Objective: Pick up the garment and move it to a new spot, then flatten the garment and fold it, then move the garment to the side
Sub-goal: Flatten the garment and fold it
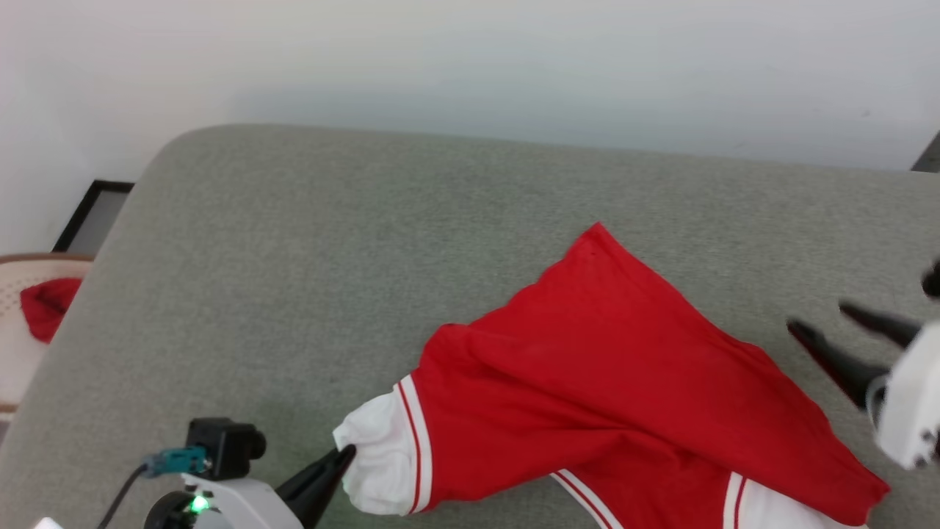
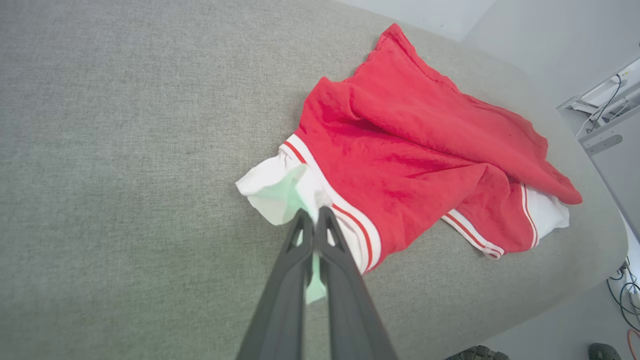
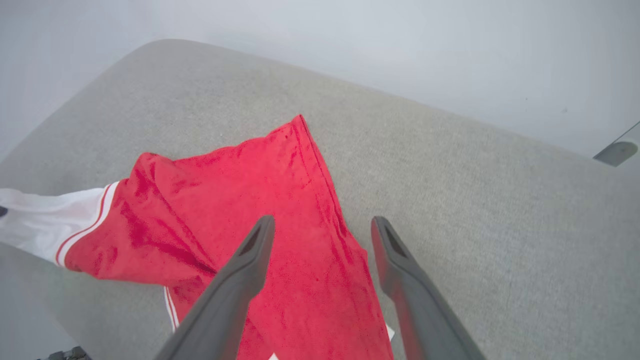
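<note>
Left claw clamps the garment at its sleeve; right claw gapes empty

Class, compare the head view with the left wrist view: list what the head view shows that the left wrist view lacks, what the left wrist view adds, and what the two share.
Head view's own: the right tool, open, near the right edge of the garment; a small red cloth beyond the left end of the grey cushion.
Left wrist view's own: cables and white fittings past the cushion's far end.
Shared: the garment lying crumpled on the grey cushion, and the left tool shut on its white sleeve.
</note>
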You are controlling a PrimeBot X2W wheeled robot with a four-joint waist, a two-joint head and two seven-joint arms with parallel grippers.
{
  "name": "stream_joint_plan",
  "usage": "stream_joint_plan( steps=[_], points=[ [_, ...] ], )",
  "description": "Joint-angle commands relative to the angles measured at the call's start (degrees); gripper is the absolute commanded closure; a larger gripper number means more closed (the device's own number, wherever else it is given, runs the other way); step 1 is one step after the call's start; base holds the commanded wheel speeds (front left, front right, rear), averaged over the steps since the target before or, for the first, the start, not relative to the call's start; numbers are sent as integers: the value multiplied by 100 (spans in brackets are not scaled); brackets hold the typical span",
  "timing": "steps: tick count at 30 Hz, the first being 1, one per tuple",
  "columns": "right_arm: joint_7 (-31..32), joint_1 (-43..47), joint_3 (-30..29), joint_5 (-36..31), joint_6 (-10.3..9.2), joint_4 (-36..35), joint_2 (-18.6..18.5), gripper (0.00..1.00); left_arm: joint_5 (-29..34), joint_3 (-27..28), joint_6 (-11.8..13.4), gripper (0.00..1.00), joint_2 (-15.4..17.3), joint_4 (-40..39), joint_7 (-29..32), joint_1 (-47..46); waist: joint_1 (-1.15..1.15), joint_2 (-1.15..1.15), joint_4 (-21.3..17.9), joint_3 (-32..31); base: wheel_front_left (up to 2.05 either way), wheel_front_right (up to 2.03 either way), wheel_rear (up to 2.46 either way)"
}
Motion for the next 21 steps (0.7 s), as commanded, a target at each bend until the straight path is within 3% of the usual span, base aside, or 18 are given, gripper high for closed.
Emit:
stream_joint_plan(
  steps=[1,5,11,21],
  points=[
    [-84,-151,96,-75,0,51,-12,0,38,-11,-6,100,-35,-9,15,-43,0,0,78,45,0,0,0],
    [-570,-1002,752,-358,0,524,-166,0,121,-60,-100,100,-171,32,86,-209,0,0,309,168,0,0,0],
    [-1196,-2313,1675,-472,0,1882,-294,0,268,-169,-297,100,-503,188,217,-552,0,0,789,441,0,0,0],
    [-790,-3829,3258,77,0,3877,-495,0,486,-358,-710,100,-1166,654,294,-1095,0,0,1555,995,0,0,0]
  ],
)
